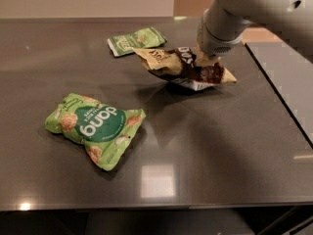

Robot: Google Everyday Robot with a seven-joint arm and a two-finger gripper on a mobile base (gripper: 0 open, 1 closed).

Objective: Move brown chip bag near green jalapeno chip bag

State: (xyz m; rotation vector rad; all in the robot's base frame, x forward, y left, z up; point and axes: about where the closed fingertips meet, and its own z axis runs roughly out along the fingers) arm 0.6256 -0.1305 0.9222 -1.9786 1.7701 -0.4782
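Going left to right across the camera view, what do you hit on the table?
Light green dang bag → small green jalapeno chip bag → brown chip bag, with the gripper down on its right half.

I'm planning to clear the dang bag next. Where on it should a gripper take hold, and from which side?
Grip the dang bag by its flat right seam, probably from above: its middle is puffy. The gripper is at the brown chip bag, by the green jalapeno chip bag.
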